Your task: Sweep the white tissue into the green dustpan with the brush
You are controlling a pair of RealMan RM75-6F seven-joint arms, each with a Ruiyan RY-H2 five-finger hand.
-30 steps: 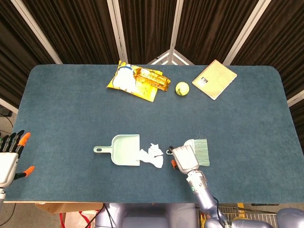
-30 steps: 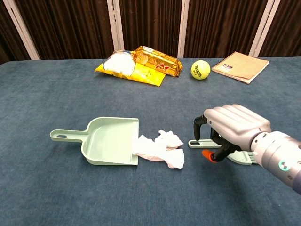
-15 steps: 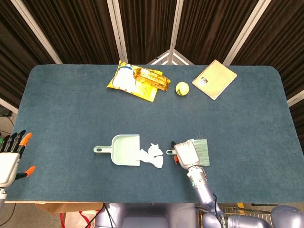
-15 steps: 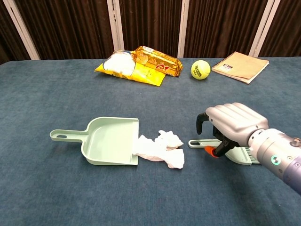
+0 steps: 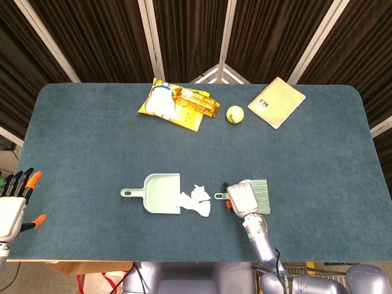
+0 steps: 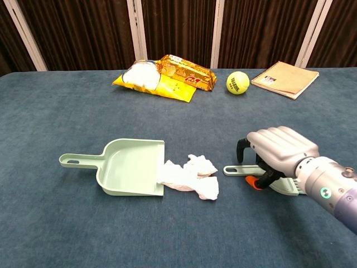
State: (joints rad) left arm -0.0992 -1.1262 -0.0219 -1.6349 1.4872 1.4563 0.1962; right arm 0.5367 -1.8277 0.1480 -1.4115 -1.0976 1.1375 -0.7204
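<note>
Over the past second the right hand point(image 6: 277, 152) has shifted a little rightward along the pale green brush point(image 5: 256, 195) and now sits squarely over its body, fingers curled down around it. Whether the grip is fully closed cannot be told; the brush lies flat on the dark blue counter point(image 5: 92, 141), not lifted. The crumpled white tissue point(image 6: 189, 176) has not moved: it rests just beside the brush handle, one edge touching the open lip of the light green plastic dustpan point(image 6: 125, 166). Sweeping has not begun; judged stage is securing the brush. The left hand point(image 5: 13, 205) hangs fingers spread, off the counter's left edge.
</note>
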